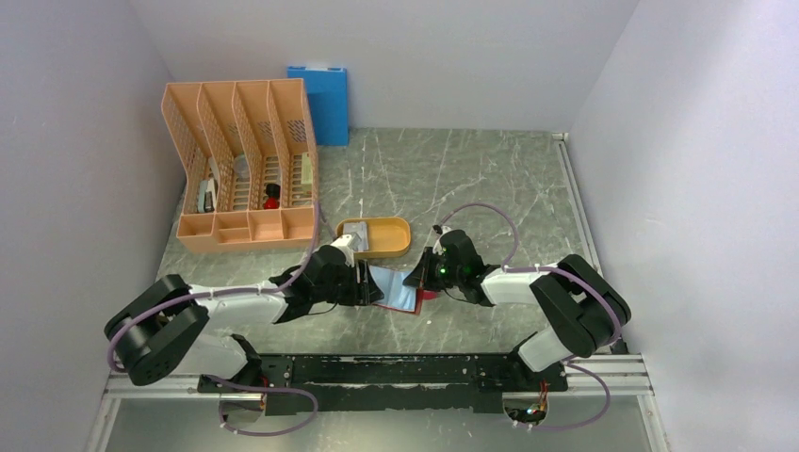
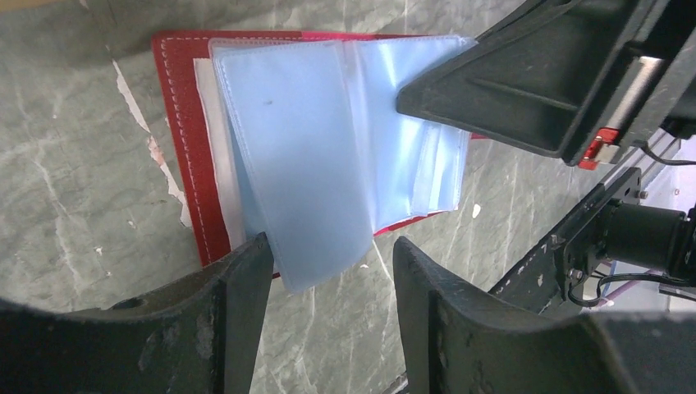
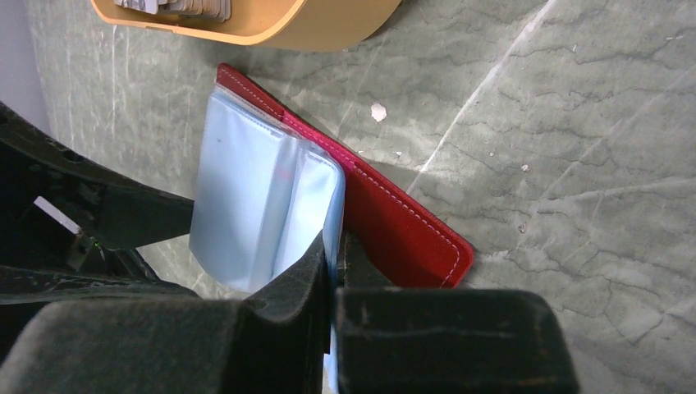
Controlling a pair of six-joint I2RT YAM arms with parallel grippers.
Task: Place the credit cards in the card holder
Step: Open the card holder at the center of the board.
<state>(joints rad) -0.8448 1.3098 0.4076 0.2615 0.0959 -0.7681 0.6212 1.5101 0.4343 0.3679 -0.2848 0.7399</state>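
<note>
The card holder [image 1: 394, 287] is lying open just before the orange oval tray [image 1: 391, 249], right gripper [image 3: 336, 250] pinching its pockets [image 3: 246, 197], left gripper [image 2: 328, 246] spread empty; credit cards [image 3: 185, 6] are lying in that tray, none visibly pocketed

Orange tray [image 1: 394, 248], peach file rack [image 1: 247, 243], blue folder [image 1: 320, 104]

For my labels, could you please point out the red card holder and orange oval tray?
red card holder [image 3: 402, 230]: right wrist view, stitched red cover.
orange oval tray [image 3: 328, 23]: right wrist view, outer wall.
</note>
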